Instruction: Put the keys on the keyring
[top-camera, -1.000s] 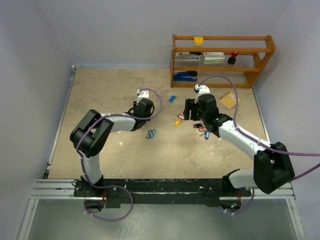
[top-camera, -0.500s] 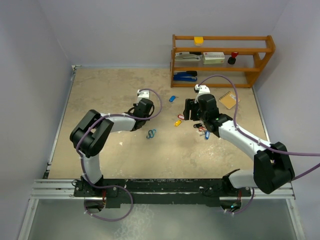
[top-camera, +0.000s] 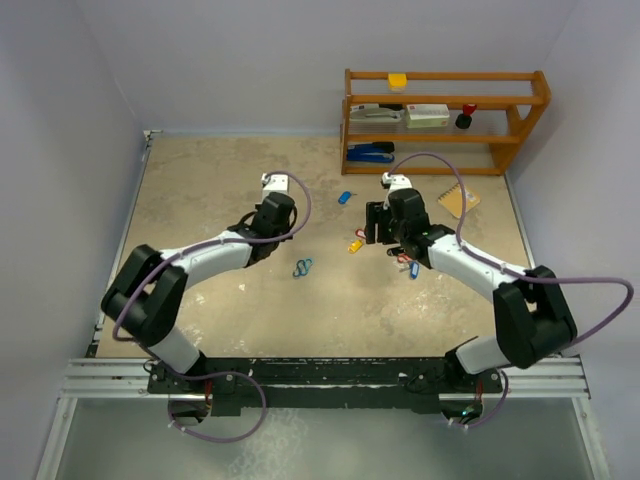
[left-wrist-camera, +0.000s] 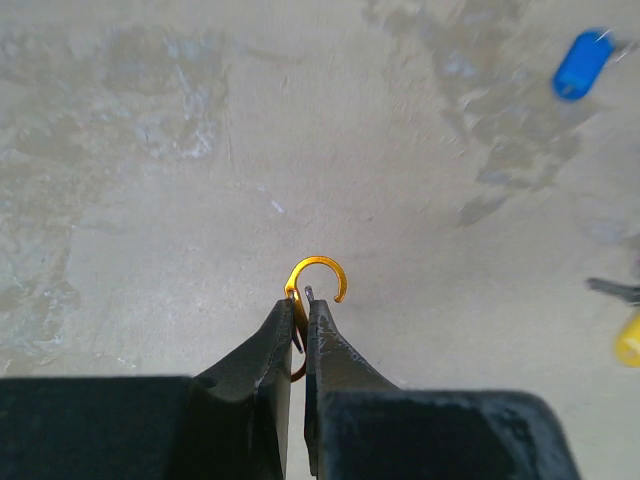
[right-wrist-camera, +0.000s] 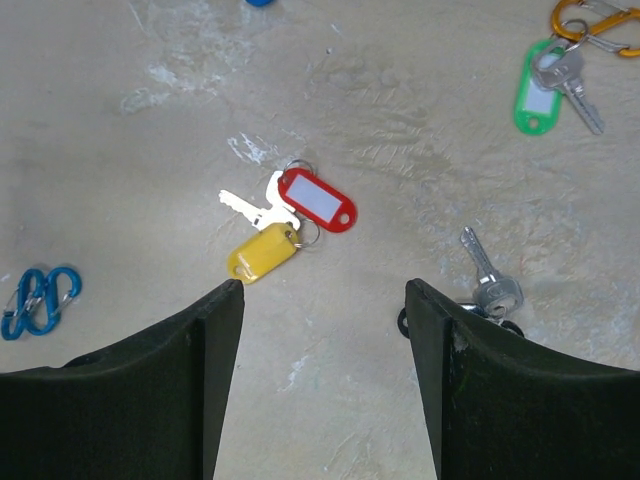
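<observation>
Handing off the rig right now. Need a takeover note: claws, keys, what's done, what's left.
Left claw: shut on an orange hook clip; no key hangs on it.
Right claw: open, empty, hovering over the red-tagged key and yellow-tagged key, which lie touching.
Other keys: green-tagged key on another orange clip, blue-tagged key, silver key by the right claw's finger.
Done: clip gripped.
Left: probably pick up each key and thread it on.
</observation>
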